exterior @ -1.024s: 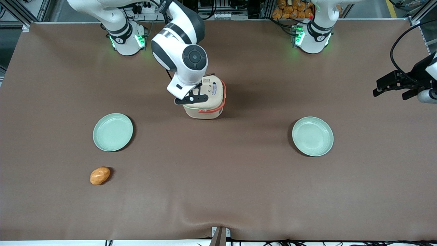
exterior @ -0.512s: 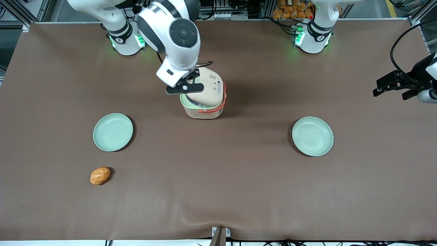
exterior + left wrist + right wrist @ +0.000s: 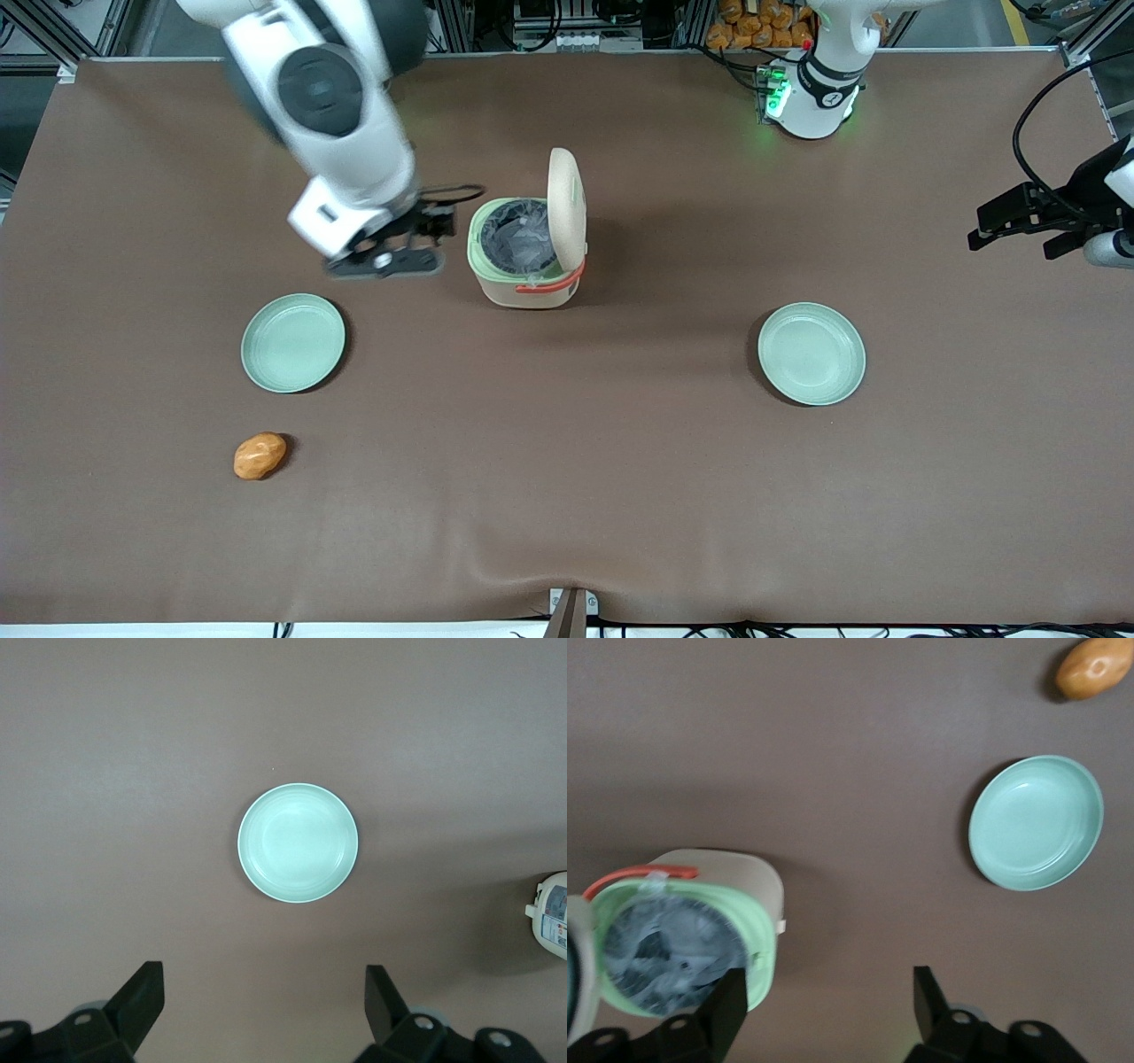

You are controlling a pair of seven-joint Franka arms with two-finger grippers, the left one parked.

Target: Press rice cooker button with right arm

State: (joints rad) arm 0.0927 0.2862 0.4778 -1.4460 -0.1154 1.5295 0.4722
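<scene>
Nearest the front camera lies a small orange-brown lump [image 3: 260, 455], then two round mint-green plates [image 3: 293, 343] [image 3: 811, 354]. Farther up, my black two-finger gripper [image 3: 828, 1010] hangs above the brown table [image 3: 567, 496], fingers spread apart, beside the cream-beige rice cooker [image 3: 524, 255], whose hinged lid [image 3: 567, 206] stands upright, baring the grey pot.

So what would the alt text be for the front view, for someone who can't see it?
A small cream rice cooker stands on a brown table with its lid swung upright, showing a dark lined inside. The white right arm holds its black claw beside the cooker, above the table. Two mint-green plates and an orange lump lie nearer the camera.
</scene>
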